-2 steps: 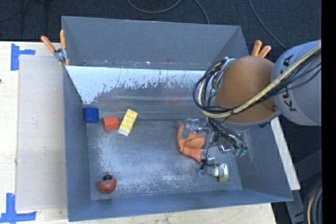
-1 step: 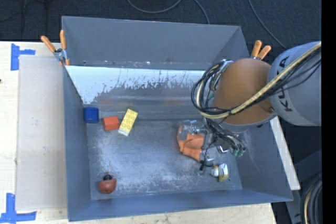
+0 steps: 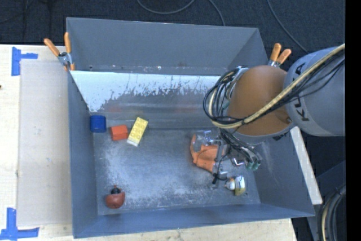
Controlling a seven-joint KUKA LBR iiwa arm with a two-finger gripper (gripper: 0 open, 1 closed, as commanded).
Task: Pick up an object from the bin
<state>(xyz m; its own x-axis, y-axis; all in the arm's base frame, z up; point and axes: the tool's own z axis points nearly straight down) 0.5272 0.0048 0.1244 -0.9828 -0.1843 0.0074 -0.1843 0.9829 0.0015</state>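
Note:
My gripper [image 3: 221, 165] is down at the right side of the bin floor, under the arm's wrist. An orange, irregular lump [image 3: 202, 156] lies right against its left side, touching it or partly beneath it; I cannot tell whether it is held. A small white and yellow thing [image 3: 237, 184] rests just below and to the right of the gripper, near the bin's front right corner.
At the back left sit a blue cylinder [image 3: 97, 123], an orange block [image 3: 118, 132] and a yellow studded brick [image 3: 137, 131] in a row. A red round thing [image 3: 114, 198] lies at the front left. The arm's cabled wrist overhangs the bin's right side.

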